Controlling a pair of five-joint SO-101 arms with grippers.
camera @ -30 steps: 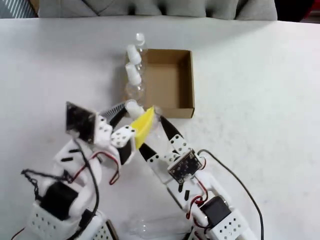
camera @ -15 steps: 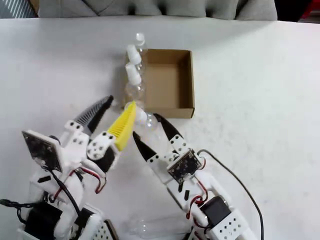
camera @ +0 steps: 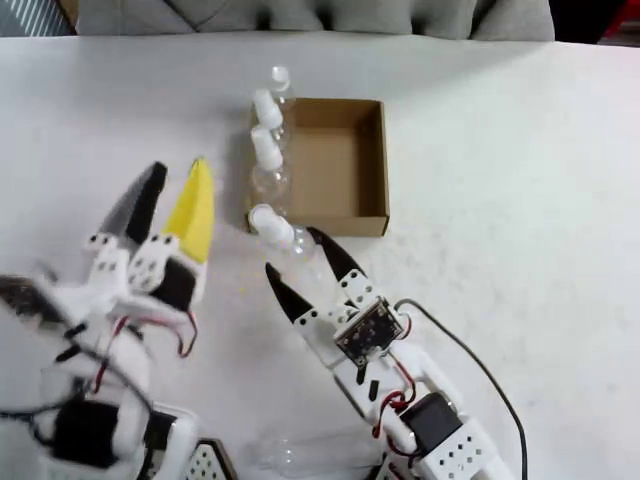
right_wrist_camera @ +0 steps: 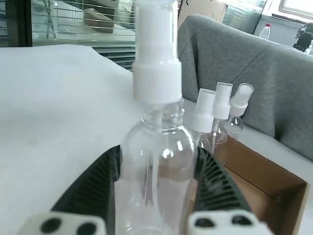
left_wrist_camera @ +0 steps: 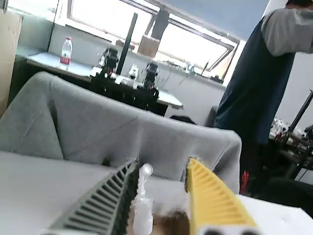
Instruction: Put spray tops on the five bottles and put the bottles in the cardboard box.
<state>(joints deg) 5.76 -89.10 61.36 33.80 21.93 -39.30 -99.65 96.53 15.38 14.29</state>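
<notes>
**Held bottle sits just below the box corner; right arm is the near one**

The right end effector [camera: 290, 250] is closed around a clear bottle [camera: 300, 255]. In the right wrist view its two black fingers [right_wrist_camera: 95, 188] press on both sides of the bottle body. The bottle stands upright between them, with a white spray top [right_wrist_camera: 156, 63] already on its neck.

In the high view the cardboard box [camera: 383, 165] lies in the upper middle of the frame. The held bottle is just below the lower left corner of the box, close to the wall, so the box opening is up and to the right of it. The coming move is probably a short lift over this near wall.

Three capped bottles [camera: 268, 145] stand in a row inside the box, along its left wall.

The left end effector [camera: 180, 170] is wide open and holds nothing. It is at the left of the frame, well apart from the box. One more bottle [camera: 300, 455] lies on the worktop [camera: 520, 120] at the bottom edge.
</notes>
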